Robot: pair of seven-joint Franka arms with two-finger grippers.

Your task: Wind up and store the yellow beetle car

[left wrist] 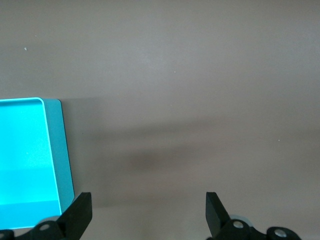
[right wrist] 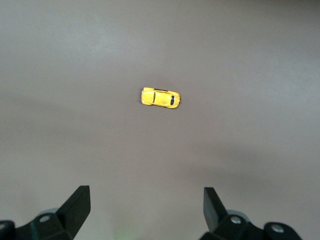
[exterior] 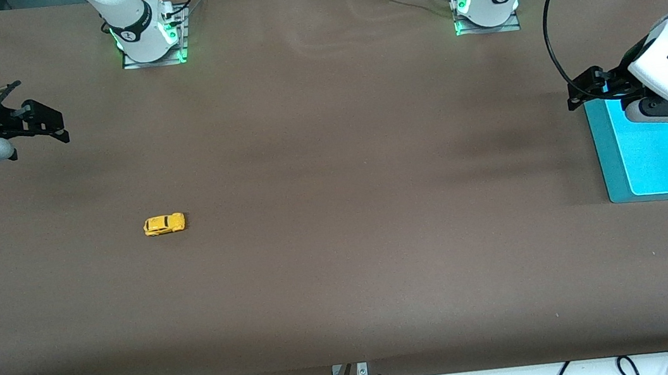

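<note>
The yellow beetle car stands on its wheels on the brown table, toward the right arm's end, alone. It also shows in the right wrist view, well ahead of the fingers. My right gripper is open and empty, held above the table at the right arm's end; in its wrist view nothing is between the fingers. My left gripper is open and empty, held above the table beside the edge of a turquoise tray. In the left wrist view only bare table lies between its fingers.
The turquoise tray lies flat at the left arm's end of the table and is empty inside. The two arm bases stand along the table's edge farthest from the front camera. Cables hang below the nearest edge.
</note>
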